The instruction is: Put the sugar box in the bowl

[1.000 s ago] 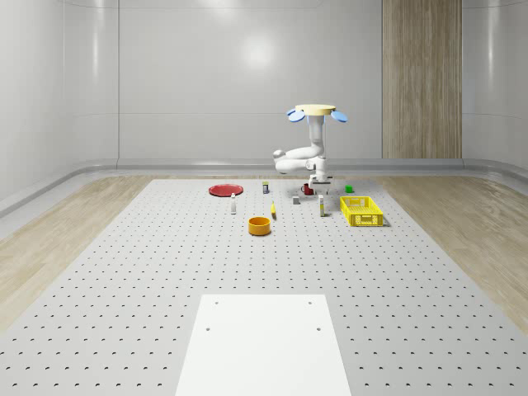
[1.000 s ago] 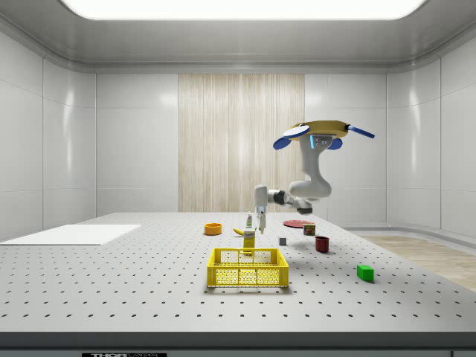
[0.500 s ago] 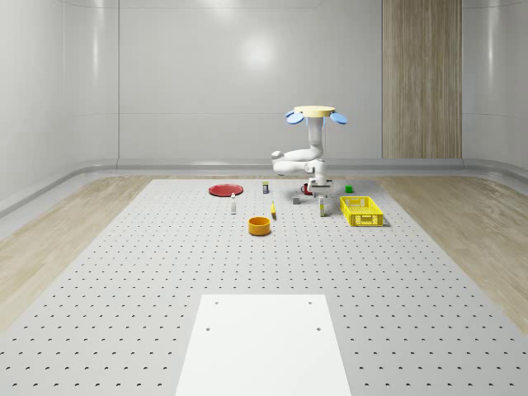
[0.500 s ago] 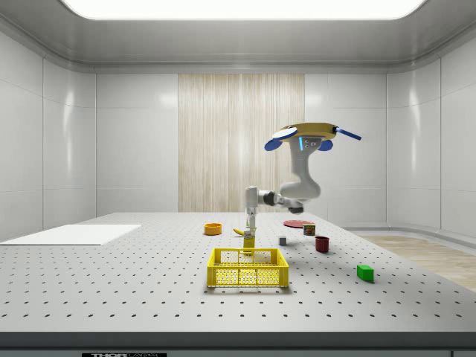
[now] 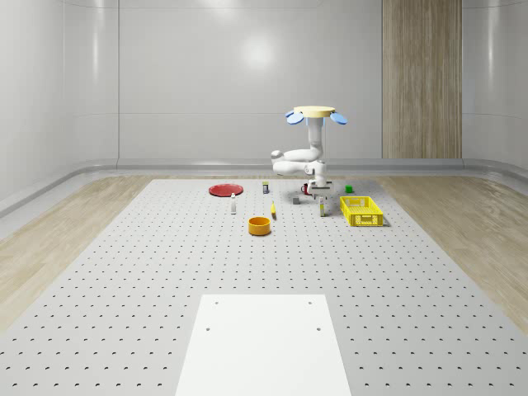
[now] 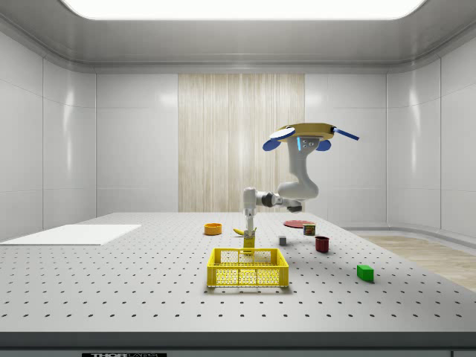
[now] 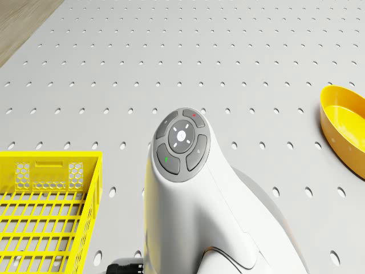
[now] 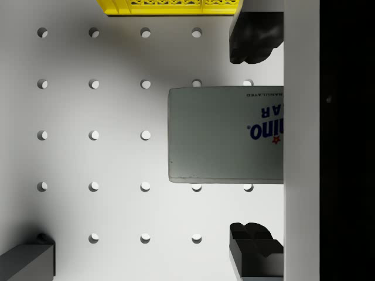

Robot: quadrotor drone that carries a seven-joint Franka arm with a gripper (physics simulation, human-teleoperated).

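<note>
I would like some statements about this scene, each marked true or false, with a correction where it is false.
1. The sugar box lies between the open fingers of the gripper. True.
2. The sugar box is already in the bowl. False: it stands on the table, apart from the bowl.
3. The drone hovers above the table. True.
4. The yellow basket holds the red plate. False: the plate lies on the table, far from it.

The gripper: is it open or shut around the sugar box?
Open. In the wrist view the two fingers stand apart on either side of the sugar box, with a gap to each; the gripper has not closed.
</note>
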